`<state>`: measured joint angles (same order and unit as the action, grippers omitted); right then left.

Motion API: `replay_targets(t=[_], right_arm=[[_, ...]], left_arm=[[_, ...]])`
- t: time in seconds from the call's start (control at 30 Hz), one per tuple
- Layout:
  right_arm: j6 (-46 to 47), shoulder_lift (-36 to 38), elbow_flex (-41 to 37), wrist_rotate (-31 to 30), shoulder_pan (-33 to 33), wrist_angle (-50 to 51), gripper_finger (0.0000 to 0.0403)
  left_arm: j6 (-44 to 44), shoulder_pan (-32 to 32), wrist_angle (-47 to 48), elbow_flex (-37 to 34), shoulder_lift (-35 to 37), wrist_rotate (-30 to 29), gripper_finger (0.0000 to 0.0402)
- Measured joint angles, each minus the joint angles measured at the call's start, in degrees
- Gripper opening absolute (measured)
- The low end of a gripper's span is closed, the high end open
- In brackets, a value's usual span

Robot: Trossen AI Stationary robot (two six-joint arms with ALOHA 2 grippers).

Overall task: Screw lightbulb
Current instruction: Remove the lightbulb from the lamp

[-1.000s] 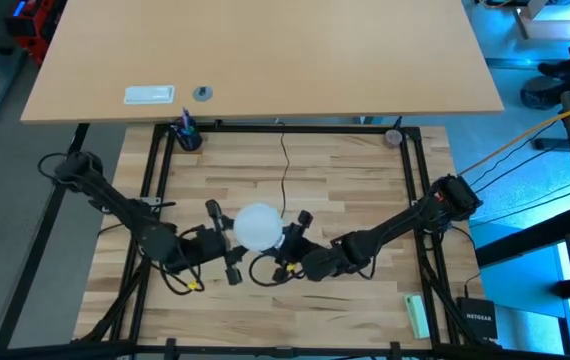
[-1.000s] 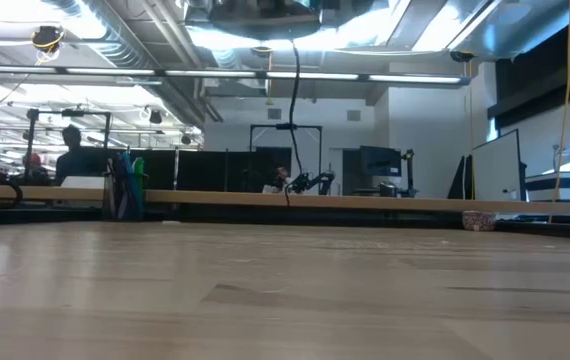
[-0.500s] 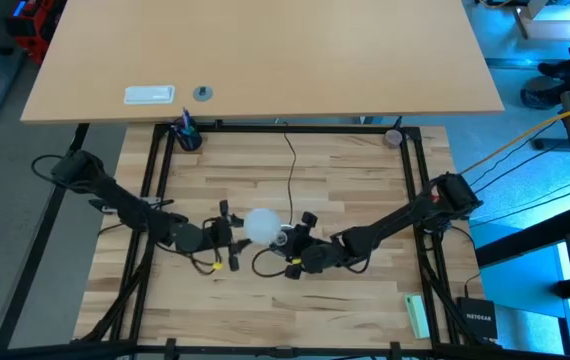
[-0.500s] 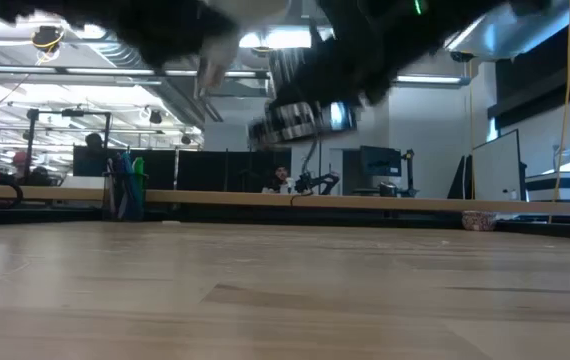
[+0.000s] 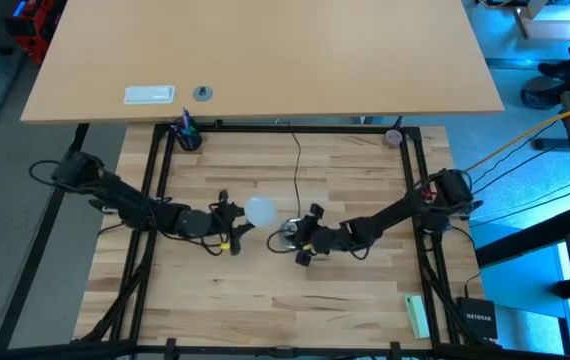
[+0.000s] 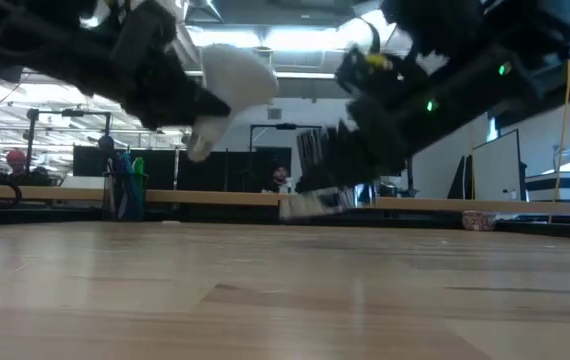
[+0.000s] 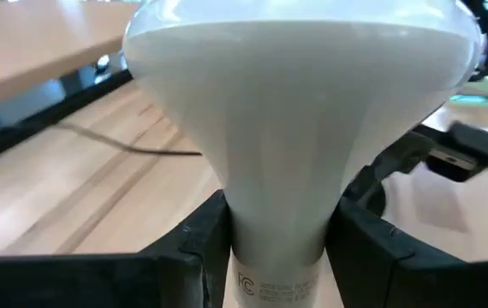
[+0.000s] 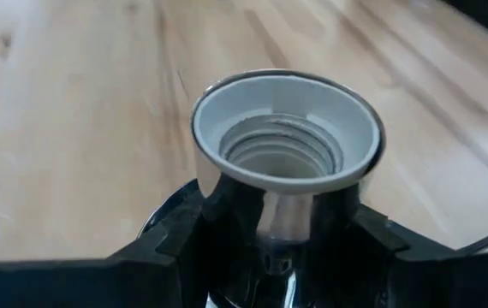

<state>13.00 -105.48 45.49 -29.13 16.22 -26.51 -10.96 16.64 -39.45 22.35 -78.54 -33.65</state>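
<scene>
Near the middle of the table (image 5: 365,300), the left gripper (image 7: 270,257) was clamped on the neck of the lightbulb (image 5: 260,211), held in the air just left of the socket (image 8: 285,128). The right gripper (image 8: 270,248) was clamped round that socket's chrome body — open mouth bare, nothing threaded yet. Doing this well probably meant lining the screw base up squarely with the mouth before turning — any tilt risked cross-threading.

White box (image 5: 150,95), small round disc (image 5: 202,93) on far tabletop; green block (image 5: 418,315) near edge.

lightbulb (image 7: 300,111) | frosted white, round globe, pale neck | raised over table centre, unscrewed
</scene>
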Motion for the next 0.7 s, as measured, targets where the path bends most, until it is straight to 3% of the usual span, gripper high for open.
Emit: replay_targets(t=[0.4, 0.57, 0.7], right_arm=[[-1.81, -8.09, -2.61, 4.61, -5.83, -12.15, 0.0184], [-1.24, -6.52, -2.68, 4.74, -5.78, -9.55, 0.0279], [-2.76, 0.41, -3.03, 6.73, -4.79, -2.27, 0.0341]], left_arm=[[-5.81, -2.77, 0.01, -1.76, -3.19, 3.52, 0.0143], [-5.72, -2.77, -0.04, -1.75, -3.19, 3.77, 0.0143], [-6.12, -2.77, 1.88, -1.75, -3.19, 5.27, 0.0143]])
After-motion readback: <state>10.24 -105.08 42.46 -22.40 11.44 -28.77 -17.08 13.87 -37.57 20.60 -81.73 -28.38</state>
